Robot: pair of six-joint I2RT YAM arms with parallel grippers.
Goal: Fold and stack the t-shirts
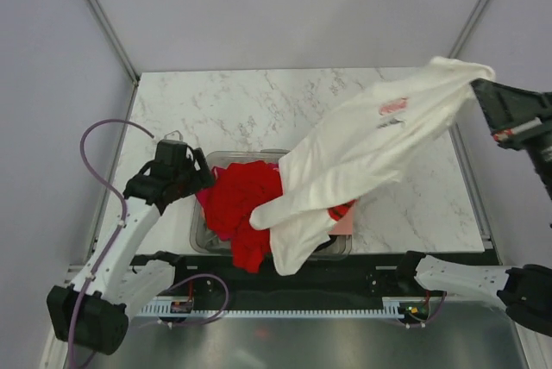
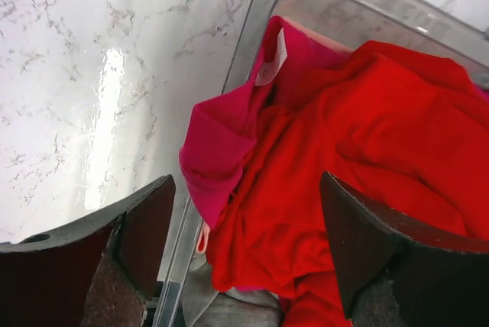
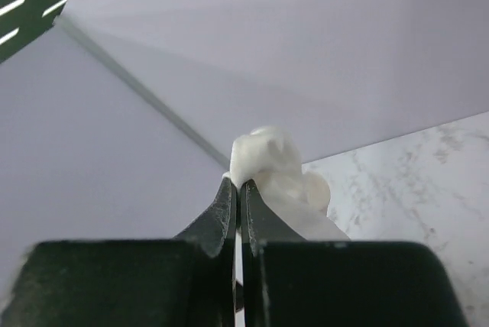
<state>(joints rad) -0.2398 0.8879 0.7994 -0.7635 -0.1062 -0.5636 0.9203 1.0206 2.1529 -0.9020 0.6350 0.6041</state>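
My right gripper [image 1: 477, 86] is shut on one end of the cream-white t-shirt [image 1: 362, 152] and holds it high at the right; the cloth hangs down diagonally, its lower end draped over the clear bin's front edge. In the right wrist view a bunch of white cloth [image 3: 263, 155] sticks out past my right gripper [image 3: 238, 182]. Bright red t-shirts [image 1: 241, 201] lie bunched in the bin, with a salmon-pink one [image 1: 343, 222] under the white shirt. My left gripper [image 1: 191, 176] is open and empty over the bin's left wall, just above a magenta fold [image 2: 221, 147] and red cloth [image 2: 359, 144].
The clear plastic bin [image 1: 200, 231] stands at the table's near middle; its left wall [image 2: 244, 52] shows in the left wrist view. The white marble table [image 1: 250, 102] extends behind and beside it. Metal frame posts stand at the back corners.
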